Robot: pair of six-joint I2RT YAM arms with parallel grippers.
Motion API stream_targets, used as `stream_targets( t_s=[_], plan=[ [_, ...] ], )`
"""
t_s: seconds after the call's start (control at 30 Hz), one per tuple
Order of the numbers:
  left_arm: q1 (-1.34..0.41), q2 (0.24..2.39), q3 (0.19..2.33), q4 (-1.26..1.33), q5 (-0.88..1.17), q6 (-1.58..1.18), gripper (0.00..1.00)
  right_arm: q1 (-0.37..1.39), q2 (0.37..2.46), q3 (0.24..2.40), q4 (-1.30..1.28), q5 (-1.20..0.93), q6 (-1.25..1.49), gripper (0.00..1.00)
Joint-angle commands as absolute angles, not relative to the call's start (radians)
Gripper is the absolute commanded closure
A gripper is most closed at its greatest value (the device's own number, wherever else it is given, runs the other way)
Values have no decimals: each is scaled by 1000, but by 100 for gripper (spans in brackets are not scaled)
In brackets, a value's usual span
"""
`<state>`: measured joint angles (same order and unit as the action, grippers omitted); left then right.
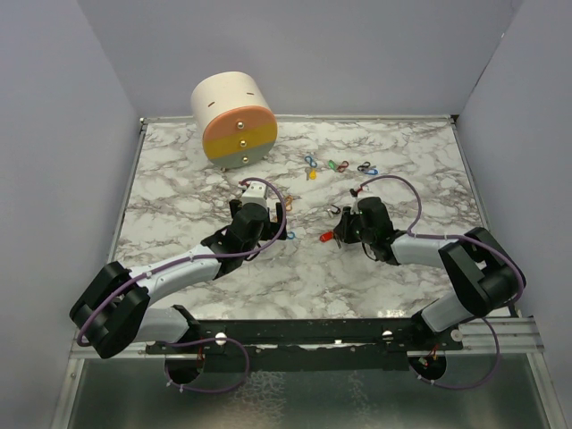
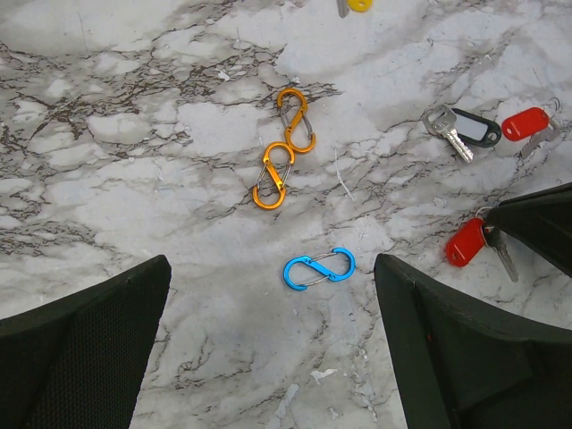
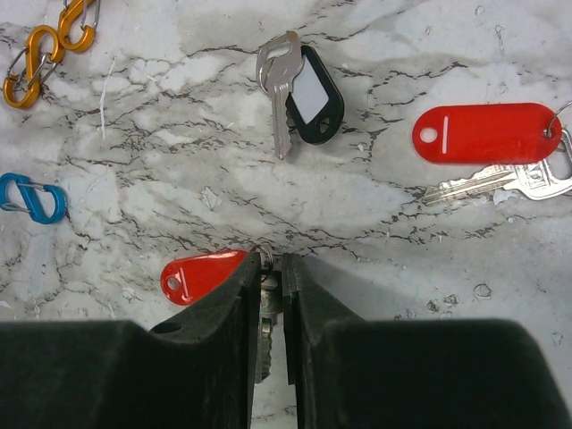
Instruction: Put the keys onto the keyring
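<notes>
- One key (image 3: pixel 267 308) lies between the slightly open fingers of your right tool (image 3: pixel 271 261), not yet pinched, long axis along the fingers, shaft mostly hidden, red tag (image 3: pixel 198 275) jutting left.
- Black-tagged key (image 3: pixel 280 85) on the tabletop (image 3: pixel 375 234) points its blade toward that tool; another red-tagged key (image 3: pixel 492 185) lies crosswise, cut off at the edge.
- Left tool (image 2: pixel 273 266) is spread near a blue clip (image 2: pixel 319 268).

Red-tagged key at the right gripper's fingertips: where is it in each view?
Top external: red plastic-tagged key, centre, just left of the right gripper.
Left wrist: right edge, mid-height.
Right wrist: at the gripper's tips, bottom centre-left.
Landmark: black-tagged silver key, just beyond it in both wrist views.
</notes>
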<state>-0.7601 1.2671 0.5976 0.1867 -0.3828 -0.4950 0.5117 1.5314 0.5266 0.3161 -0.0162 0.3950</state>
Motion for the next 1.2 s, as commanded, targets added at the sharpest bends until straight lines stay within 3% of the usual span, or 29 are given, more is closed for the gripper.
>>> stream_targets(
  t_s=[0.0, 0.27, 0.43, 1.17],
  plan=[
    [-755, 1247, 587, 196, -375, -486, 1, 518, 1546, 553, 323, -11, 384, 84],
    [-755, 1248, 588, 198, -376, -487, 1, 517, 1569, 560, 338, -41, 376, 84],
    [-755, 1246, 588, 196, -377, -486, 1, 518, 1571, 562, 338, -43, 375, 99],
    [-753, 1282, 600, 190, -359, -482, 1, 518, 1224, 344, 560, -202, 307, 99]
  ],
)
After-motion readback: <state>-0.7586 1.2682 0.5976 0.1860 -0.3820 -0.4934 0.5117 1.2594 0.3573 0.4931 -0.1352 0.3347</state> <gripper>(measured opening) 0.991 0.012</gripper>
